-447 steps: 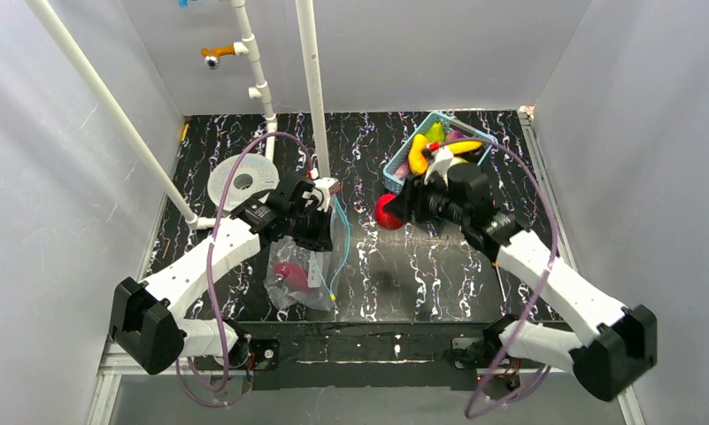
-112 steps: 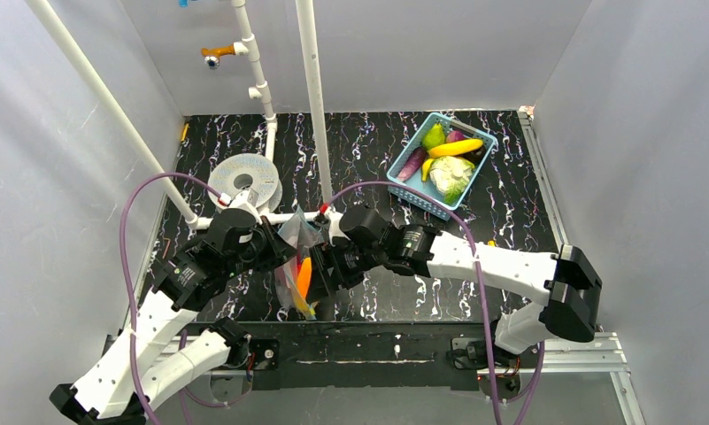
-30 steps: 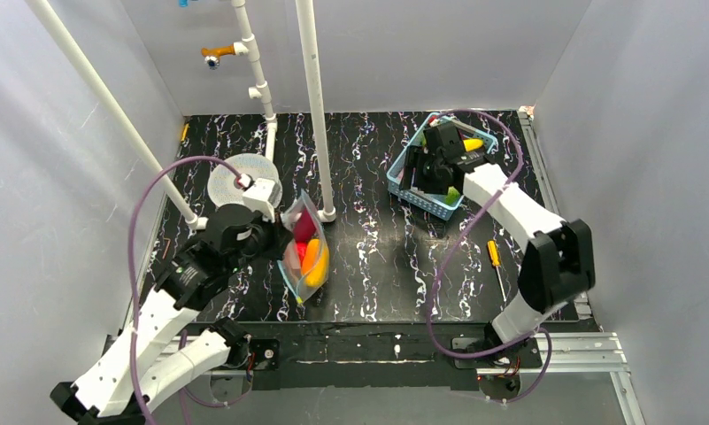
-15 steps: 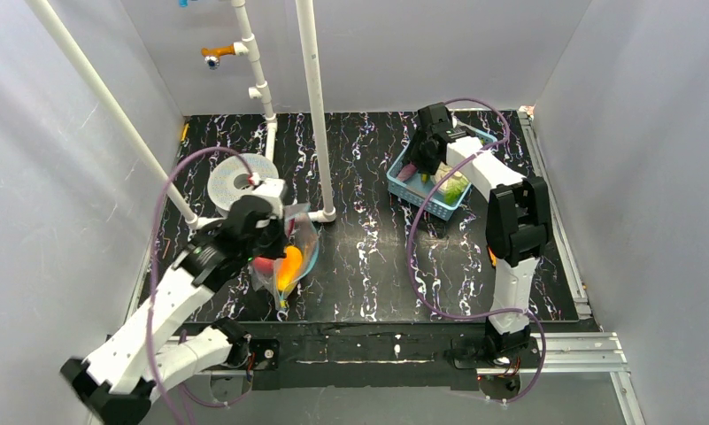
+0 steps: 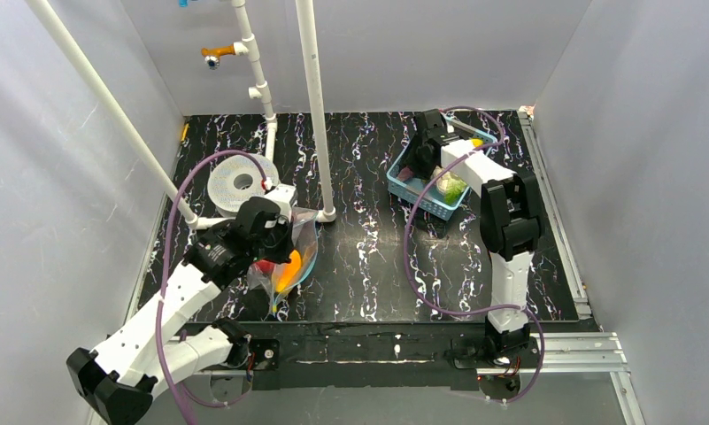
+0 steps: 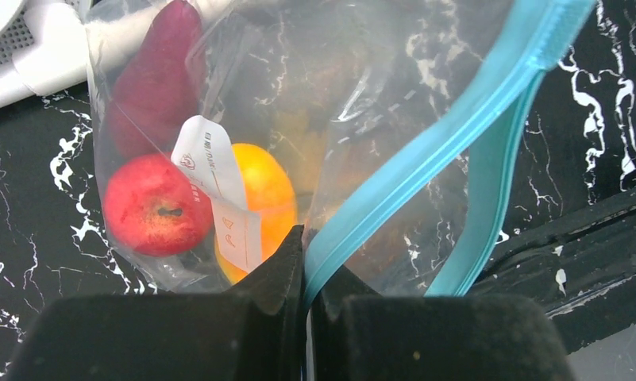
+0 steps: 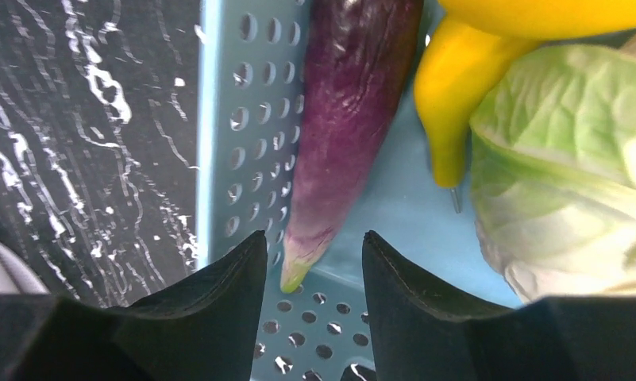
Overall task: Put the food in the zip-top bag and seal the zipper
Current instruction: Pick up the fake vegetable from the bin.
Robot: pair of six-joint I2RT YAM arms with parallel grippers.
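Zip-top bag (image 5: 290,266) of crinkly clear plastic lies on the black, white-veined table (image 5: 377,266), left of centre, near the foot of a white upright pipe (image 5: 319,159). Contents seen through the plastic in the left wrist view: glossy red apple (image 6: 156,205); orange-yellow piece (image 6: 268,186) touching it; dark magenta piece (image 6: 159,87) above both; small white label (image 6: 219,186) overlaps the apple and the orange-yellow piece. Light-blue zipper strip (image 6: 433,143) runs diagonally down into the left gripper (image 6: 305,238); jaws pressed together on the strip, no gap visible; beyond the grip the strip's two halves part, so the mouth stands open there.

Right gripper (image 7: 313,254) hangs in the light-blue perforated plastic basket (image 7: 243,119) right of centre toward the back of the table, well apart from the bag; jaws spread, holding nothing; the green-tipped end of a purple eggplant (image 7: 342,119) lies at the gap, contact cannot be told. Yellow banana (image 7: 457,87) lies just beside the eggplant; pale green cabbage (image 7: 568,182) to its right. White spool (image 5: 240,181) sits behind the left arm.
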